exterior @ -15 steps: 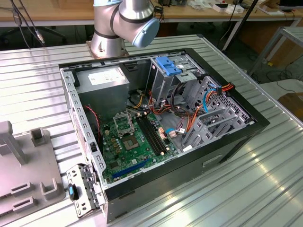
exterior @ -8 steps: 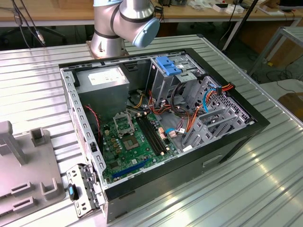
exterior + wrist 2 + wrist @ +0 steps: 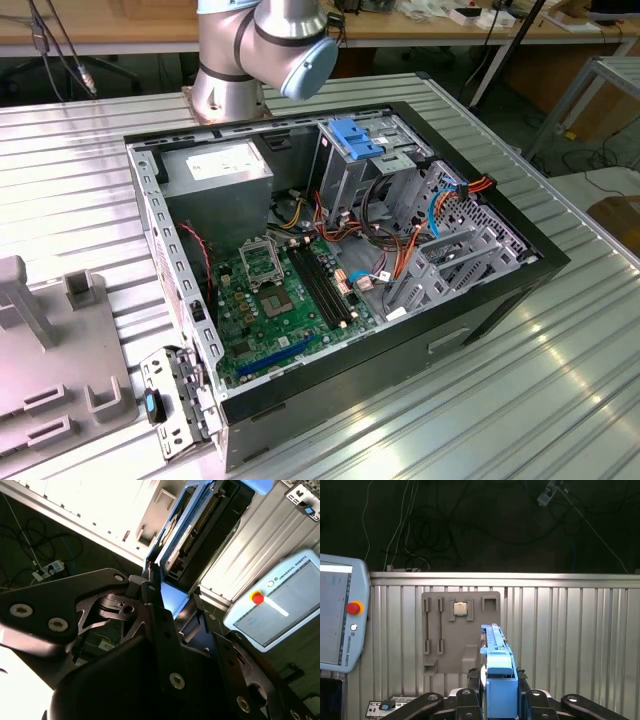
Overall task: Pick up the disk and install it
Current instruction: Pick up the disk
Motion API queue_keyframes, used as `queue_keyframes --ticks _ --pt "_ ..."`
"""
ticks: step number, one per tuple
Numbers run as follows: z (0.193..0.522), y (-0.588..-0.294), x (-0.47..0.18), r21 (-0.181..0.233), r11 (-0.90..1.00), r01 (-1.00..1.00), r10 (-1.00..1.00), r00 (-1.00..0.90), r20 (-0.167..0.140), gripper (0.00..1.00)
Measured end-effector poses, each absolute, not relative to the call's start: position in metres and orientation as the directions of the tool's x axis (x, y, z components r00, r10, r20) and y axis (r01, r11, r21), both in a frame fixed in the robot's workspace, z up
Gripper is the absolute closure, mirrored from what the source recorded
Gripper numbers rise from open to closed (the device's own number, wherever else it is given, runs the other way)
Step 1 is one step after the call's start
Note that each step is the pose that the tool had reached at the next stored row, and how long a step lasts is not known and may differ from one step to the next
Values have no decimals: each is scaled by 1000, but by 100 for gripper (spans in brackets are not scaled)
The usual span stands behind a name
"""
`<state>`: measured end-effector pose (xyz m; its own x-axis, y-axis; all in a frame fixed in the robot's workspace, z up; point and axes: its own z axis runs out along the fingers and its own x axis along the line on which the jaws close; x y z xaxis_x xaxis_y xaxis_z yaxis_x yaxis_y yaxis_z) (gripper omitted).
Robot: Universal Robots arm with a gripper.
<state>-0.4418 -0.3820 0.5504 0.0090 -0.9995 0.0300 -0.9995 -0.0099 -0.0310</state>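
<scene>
The hand [image 3: 498, 686] is clamped on the disk [image 3: 495, 647] by its blue-railed edges, a sound hold for a stiff, probably weighty, shock-sensitive slab

Strong light hits my ribbed metal surface [image 3: 560, 400]. Around the computer case [image 3: 330, 385] it glares white, worst off the case's side on the exterior view's left. Inside the case, the wall below the power supply [image 3: 215, 165] lies in shadow. In the second wrist view the surface beyond the disk [image 3: 205, 525] burns out to white, and the pincer [image 3: 172, 600] reads dark and soft. The first wrist view is evenly lit, with the disk sharp and the floor [image 3: 470, 525] nearly black.
</scene>
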Motion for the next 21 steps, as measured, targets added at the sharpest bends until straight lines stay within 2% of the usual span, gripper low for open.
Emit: queue_keyframes --ticks 21 --pt "549 -382 -396 -32 -10 -999 -1000 9 30 63"
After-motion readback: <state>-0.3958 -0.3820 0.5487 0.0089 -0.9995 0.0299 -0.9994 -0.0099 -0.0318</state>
